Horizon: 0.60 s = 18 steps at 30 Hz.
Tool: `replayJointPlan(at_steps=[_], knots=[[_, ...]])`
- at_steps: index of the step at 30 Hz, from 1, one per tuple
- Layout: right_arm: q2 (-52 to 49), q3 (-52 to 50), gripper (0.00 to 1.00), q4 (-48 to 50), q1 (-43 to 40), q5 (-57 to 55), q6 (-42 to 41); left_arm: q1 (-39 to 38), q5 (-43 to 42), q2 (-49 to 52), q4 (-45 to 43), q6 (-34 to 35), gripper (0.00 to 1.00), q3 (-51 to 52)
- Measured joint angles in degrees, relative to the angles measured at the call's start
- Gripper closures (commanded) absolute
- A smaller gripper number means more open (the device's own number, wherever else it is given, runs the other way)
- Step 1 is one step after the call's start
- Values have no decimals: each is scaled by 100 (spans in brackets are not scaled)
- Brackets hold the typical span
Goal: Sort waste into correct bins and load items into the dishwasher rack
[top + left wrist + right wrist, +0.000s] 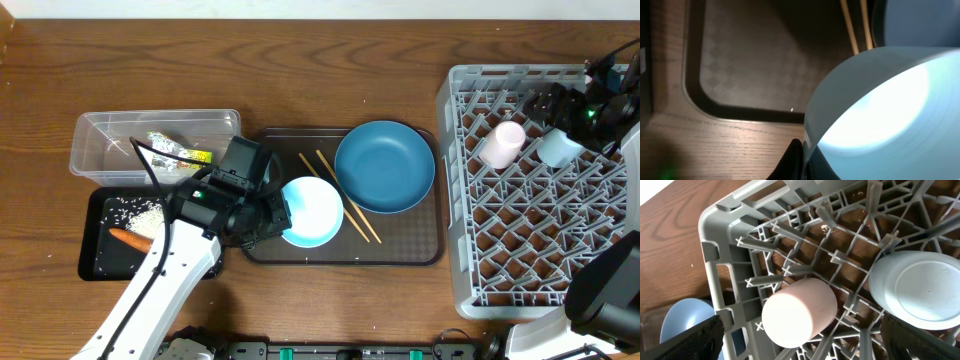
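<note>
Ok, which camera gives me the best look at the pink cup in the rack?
Right wrist: the pink cup sits close up among the pegs of the rack. Overhead shows it small. Left wrist doesn't show it.

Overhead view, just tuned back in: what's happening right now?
The left claw grips the white bowl by its rim at the brown serving tray, on which the blue plate and chopsticks lie. The right claw hangs open over the rack, which holds the pink cup and light blue cup. The carrot and rice are in the black tray, the wrapper in the clear tub.
</note>
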<state>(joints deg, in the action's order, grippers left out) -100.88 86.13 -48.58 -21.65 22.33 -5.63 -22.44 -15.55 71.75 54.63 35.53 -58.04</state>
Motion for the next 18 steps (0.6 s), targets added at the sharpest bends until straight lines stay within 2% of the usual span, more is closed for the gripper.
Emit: replayJointPlan(at_steps=[5,8,9,11,14,18], knots=[[0,0,1,-9,2,31,-79,-13,2,0,-262,2,94,0],[0,-2,1,-509,2,385,-267,-15,0,0,-291,4,94,0],[0,-13,3,-643,2,542,-291,-17,0,0,-299,4,94,0],[0,-20,16,-774,2,938,-249,-17,-9,0,-297,4,94,0],[0,-20,29,-949,22,1491,11,-17,-24,0,-225,4,94,0],[7,-24,36,-1320,186,1891,426,-17,-33,0,-195,2,94,0]])
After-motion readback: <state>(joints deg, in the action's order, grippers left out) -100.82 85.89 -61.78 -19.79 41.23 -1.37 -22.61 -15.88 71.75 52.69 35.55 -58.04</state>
